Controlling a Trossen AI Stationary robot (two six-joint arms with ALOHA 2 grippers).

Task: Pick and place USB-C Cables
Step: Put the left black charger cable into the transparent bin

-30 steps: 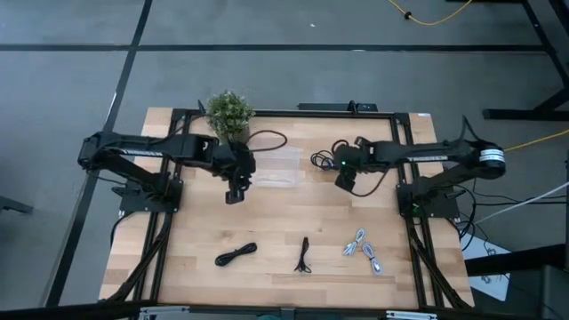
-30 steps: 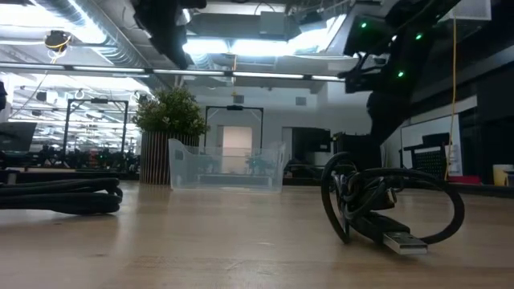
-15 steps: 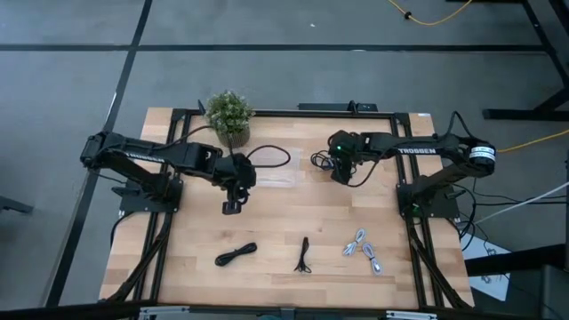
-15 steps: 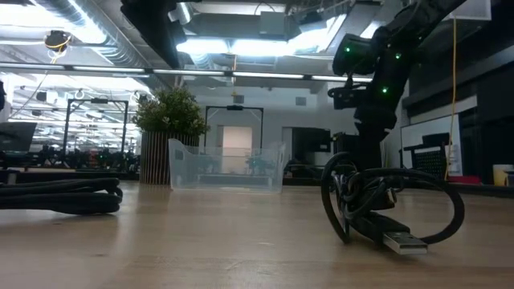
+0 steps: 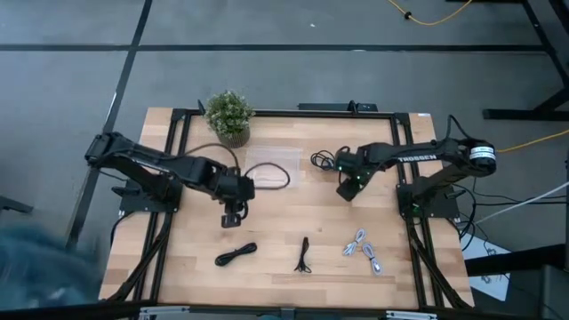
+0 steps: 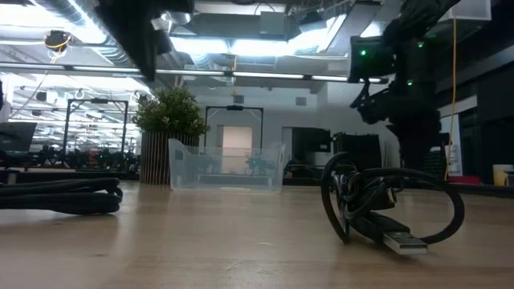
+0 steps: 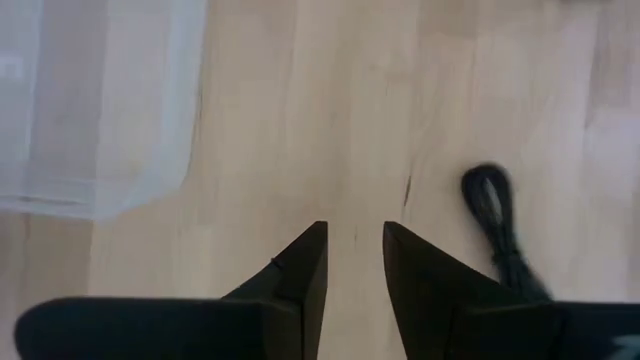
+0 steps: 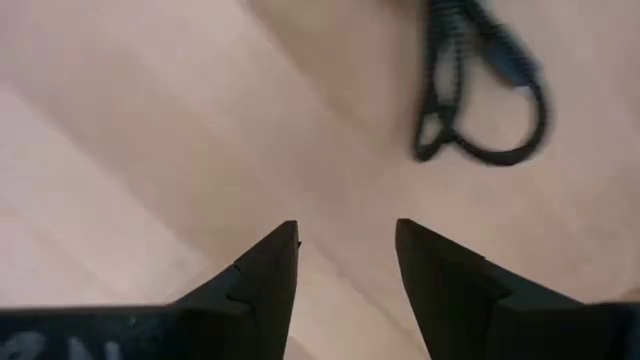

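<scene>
Two black USB-C cables and two white ones lie flat on the wooden table near its near edge. Another black cable coil lies near the far side, by my right arm. My left gripper is open and empty above bare wood, just near of the clear container. Its wrist view shows its open fingers and a black cable ahead. My right gripper is open and empty over bare wood. Its wrist view shows a black cable farther off.
A small potted plant stands at the table's far edge, left of the container. In the low view two black cables lie close to the camera, with the container behind them. Bare wood lies between the grippers and the cables.
My left gripper has gone toward the table's near edge, away from the clear container and toward the black cable at the near left. My right gripper went toward the far edge, then came back toward the near edge. The cables have not moved.
</scene>
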